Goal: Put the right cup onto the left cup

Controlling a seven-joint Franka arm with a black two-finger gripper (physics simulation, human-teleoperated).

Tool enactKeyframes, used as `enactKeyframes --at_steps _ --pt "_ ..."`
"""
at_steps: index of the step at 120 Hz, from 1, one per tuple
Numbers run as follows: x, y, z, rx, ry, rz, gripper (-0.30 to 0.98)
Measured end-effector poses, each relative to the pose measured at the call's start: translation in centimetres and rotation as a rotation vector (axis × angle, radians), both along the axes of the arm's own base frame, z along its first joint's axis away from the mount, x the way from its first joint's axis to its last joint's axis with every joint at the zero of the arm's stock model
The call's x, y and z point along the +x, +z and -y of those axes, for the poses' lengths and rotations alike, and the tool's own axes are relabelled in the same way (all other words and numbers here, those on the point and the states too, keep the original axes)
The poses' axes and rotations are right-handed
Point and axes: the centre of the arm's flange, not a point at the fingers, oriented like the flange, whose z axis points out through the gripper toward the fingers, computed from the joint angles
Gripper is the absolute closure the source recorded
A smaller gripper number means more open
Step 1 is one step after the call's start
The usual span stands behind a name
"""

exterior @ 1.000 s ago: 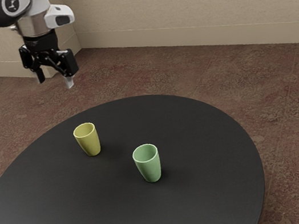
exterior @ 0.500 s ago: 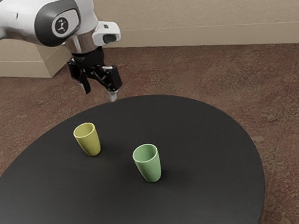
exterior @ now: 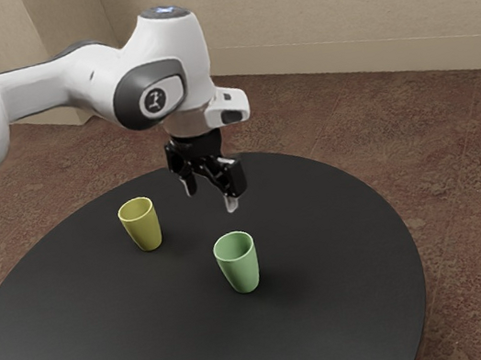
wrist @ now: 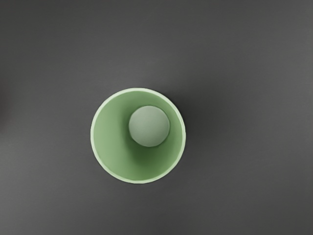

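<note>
Hovering over the black table (exterior: 340, 321), your gripper (exterior: 211, 196) has its fingers spread. You have the green cup (exterior: 241, 271) upright below, bare inside, and the yellow cup (exterior: 145, 229) upright toward the exterior view's left.

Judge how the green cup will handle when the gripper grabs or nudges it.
The green cup looks stiff, its rim an even circle. Probably light, being hollow and empty. It narrows toward its base, so a high sideways nudge might tip it.
</note>
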Motion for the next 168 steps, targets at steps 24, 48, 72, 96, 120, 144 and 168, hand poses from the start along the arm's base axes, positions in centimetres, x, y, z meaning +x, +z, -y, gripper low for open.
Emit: enactKeyframes --at_steps 24,48,72,96,120,144,168 --pt "1.3 -5.0 0.1 -0.015 0.008 -0.009 0.0" --pt "1.8 -7.3 1.1 -0.028 -0.005 0.015 0.0" --pt "1.1 -9.6 2.2 -0.038 -0.01 0.024 0.0" --pt "0.5 -11.7 2.6 -0.043 0.002 0.02 0.0" --pt "0.7 -13.9 2.7 -0.047 0.008 0.021 0.0" --pt "1.0 -15.3 2.6 -0.051 0.014 0.025 0.05" --pt "1.2 -16.6 2.2 -0.053 0.025 0.026 0.26"
